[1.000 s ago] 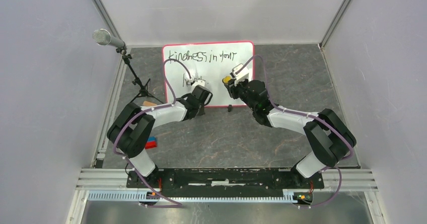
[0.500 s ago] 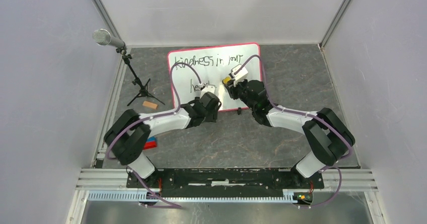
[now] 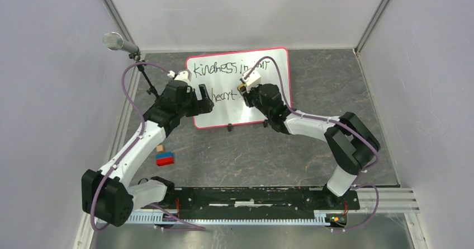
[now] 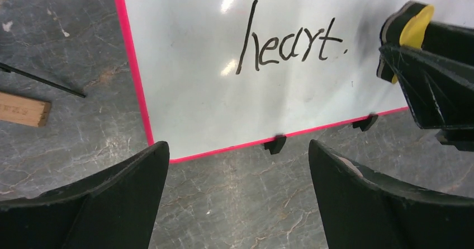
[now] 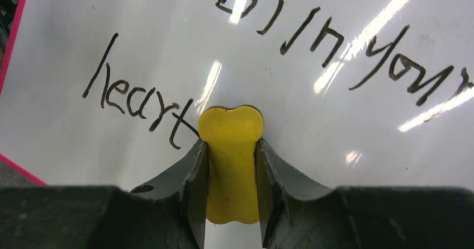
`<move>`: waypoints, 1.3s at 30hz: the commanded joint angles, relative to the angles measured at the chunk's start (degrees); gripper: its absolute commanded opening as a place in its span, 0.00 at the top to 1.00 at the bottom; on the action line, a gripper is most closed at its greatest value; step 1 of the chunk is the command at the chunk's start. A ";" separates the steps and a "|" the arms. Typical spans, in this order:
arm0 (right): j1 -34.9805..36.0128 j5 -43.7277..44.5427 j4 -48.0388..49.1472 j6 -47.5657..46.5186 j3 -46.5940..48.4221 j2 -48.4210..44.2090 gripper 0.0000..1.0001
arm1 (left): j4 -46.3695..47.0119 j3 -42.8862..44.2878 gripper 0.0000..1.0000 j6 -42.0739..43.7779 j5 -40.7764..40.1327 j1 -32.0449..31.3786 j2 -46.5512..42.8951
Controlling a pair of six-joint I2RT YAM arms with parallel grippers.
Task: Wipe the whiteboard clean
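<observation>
- The board (image 3: 223, 113) stands tilted on the table (image 3: 324, 81). Its long axis runs left to right, and two small feet (image 4: 275, 144) sit on its near edge.
- Two lines of black writing (image 5: 140, 100) read whole. "kindness in your" runs along the board's far edge, and "heart." sits below it on the board's left half.
- The right claw (image 5: 231, 144) is narrow, clamped on a yellow eraser (image 5: 230, 127) over the board's middle. The eraser looks pressed to the surface, though these views cannot confirm contact.
- The left claw (image 4: 237, 148) is wide apart and empty, hanging over the board's near left corner.
- What the move turns on is that "heart." lies directly left of the eraser, its last letter just beside the eraser's edge. The top line lies beyond the eraser, toward the board's far edge.
- The right arm is the one to wipe, since it holds the eraser and sits beside the ink. A sweep leftward along the long axis should take "heart.", and a pass along the far edge would take the rest.
- The job looks barely begun.
- The board may slide under the wipe. The left claw is placed to steady its rim.
</observation>
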 commanded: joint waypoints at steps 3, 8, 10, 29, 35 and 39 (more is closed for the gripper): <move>1.62 3.89 -3.78 -2.88 9.46 5.38 0.70 | 1.10 2.26 0.00 -0.94 5.58 4.32 0.89; 1.94 6.47 -9.37 -2.68 13.27 6.57 0.44 | 9.22 -0.92 0.00 -0.94 10.22 10.23 2.03; 1.96 7.19 -9.91 -2.62 12.69 5.44 0.36 | 9.75 -0.81 0.00 -0.43 11.34 10.83 3.29; 2.11 6.60 -9.11 -3.11 14.51 8.46 0.64 | 17.36 -4.81 0.10 -3.41 18.54 17.88 8.21; 3.62 6.90 -9.66 -3.76 15.52 9.72 0.73 | 15.03 -2.75 0.22 -3.15 21.20 17.93 11.94; 5.24 7.78 -9.57 -4.21 16.05 10.59 0.76 | 15.92 -3.50 0.26 -3.23 21.23 17.88 11.52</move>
